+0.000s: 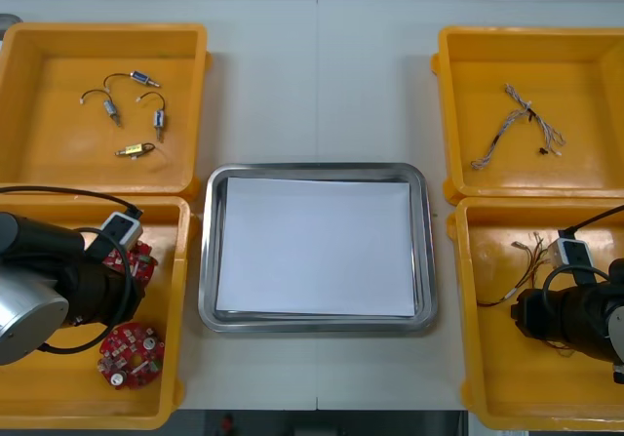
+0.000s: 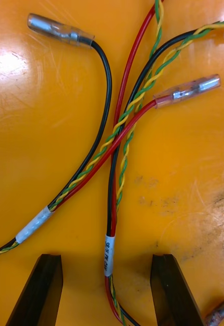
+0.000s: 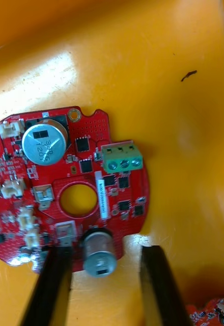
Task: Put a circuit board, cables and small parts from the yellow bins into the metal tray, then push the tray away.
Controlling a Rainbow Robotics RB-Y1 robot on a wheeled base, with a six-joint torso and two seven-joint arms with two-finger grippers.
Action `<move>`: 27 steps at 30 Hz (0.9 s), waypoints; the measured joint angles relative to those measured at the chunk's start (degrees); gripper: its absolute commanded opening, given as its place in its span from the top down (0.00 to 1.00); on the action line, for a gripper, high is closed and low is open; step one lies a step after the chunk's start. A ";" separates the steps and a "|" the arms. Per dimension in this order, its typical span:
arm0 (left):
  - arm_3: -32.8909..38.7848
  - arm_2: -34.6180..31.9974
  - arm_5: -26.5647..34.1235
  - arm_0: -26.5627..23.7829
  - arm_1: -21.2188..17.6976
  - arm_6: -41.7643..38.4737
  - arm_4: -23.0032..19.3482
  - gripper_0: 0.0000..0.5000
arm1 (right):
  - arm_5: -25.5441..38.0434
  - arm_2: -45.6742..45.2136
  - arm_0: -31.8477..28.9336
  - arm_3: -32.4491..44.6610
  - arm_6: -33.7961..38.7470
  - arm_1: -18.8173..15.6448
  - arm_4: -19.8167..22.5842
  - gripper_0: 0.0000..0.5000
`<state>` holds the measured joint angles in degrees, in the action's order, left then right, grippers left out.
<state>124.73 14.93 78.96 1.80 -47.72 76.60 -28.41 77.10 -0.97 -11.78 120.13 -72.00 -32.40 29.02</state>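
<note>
In the near left yellow bin [image 1: 175, 358], my left gripper [image 3: 104, 280] hangs open just above a round red circuit board [image 3: 81, 188]. A silver capacitor at the board's edge sits between its fingers [image 3: 53, 285]. My left arm [image 1: 58, 290] partly covers that board [image 1: 143, 260]; a second board [image 1: 132, 353] lies beside it. In the near right bin [image 1: 468, 290], my right gripper [image 2: 107, 290] is open low over a red, yellow and black cable bundle [image 2: 112, 168]. One taped strand [image 2: 108, 257] runs between its fingers. The metal tray [image 1: 210, 260], white inside, holds nothing.
The far left bin [image 1: 29, 134] holds several small metal parts [image 1: 132, 114]. A twisted blue and white cable [image 1: 517, 124] lies in the far right bin [image 1: 604, 85]. The edge of another red board [image 3: 214, 310] shows beside my left fingers. Bare table surrounds the tray.
</note>
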 measured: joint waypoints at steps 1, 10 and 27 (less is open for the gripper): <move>-0.01 0.09 0.00 0.00 0.00 0.00 0.02 1.00 | -0.02 0.00 -0.02 0.00 0.00 0.00 0.00 0.29; -0.03 0.31 0.00 -0.02 0.00 0.00 0.14 1.00 | -0.06 0.00 -0.20 0.00 0.00 0.00 -0.13 1.00; 2.87 -5.86 8.76 -0.09 0.07 0.00 -4.02 1.00 | 13.85 -6.96 -0.33 11.05 0.00 0.02 0.91 1.00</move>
<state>127.61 9.08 87.72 1.71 -47.65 76.60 -32.43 90.95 -7.93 -12.12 131.18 -72.00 -32.39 29.92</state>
